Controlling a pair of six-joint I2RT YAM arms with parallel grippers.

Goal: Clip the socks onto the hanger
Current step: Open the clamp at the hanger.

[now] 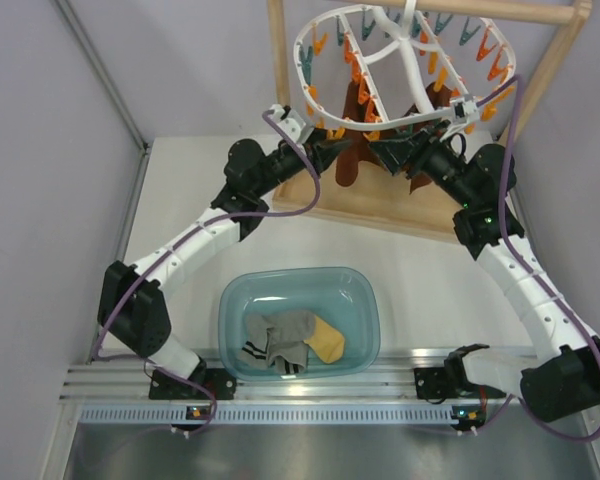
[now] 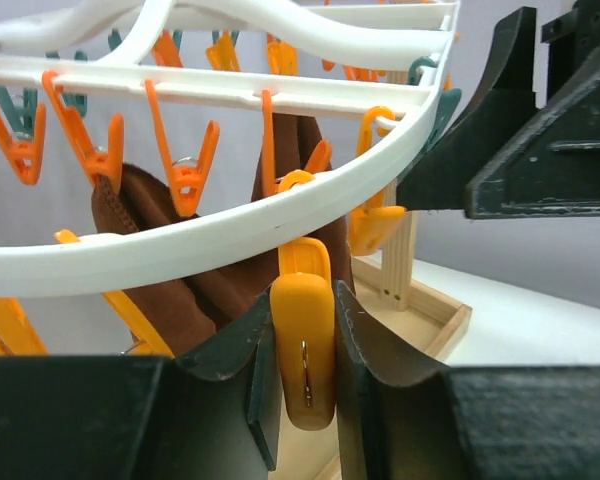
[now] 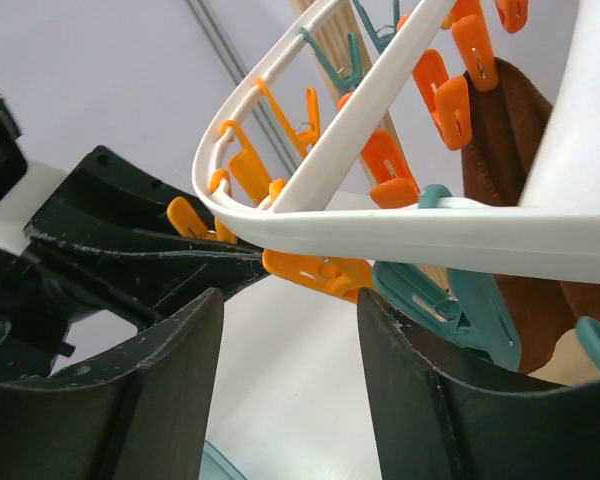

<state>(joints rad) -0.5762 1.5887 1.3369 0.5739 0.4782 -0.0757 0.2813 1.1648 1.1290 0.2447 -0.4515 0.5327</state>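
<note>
Well below both grippers, small grey and mustard-yellow socks [image 1: 298, 342] lay heaped in a translucent teal plastic basin [image 1: 300, 288]. The left gripper [image 2: 302, 310] pinched a dangling orange plastic clip [image 2: 302, 360] of the white oval plastic hanger [image 2: 230, 228]. Opposite it, the right gripper [image 3: 290, 310] stood spread beneath the rim, perhaps brushing a teal clip [image 3: 460, 305]. Beyond hung long dark brown socks [image 2: 140, 215].
</note>
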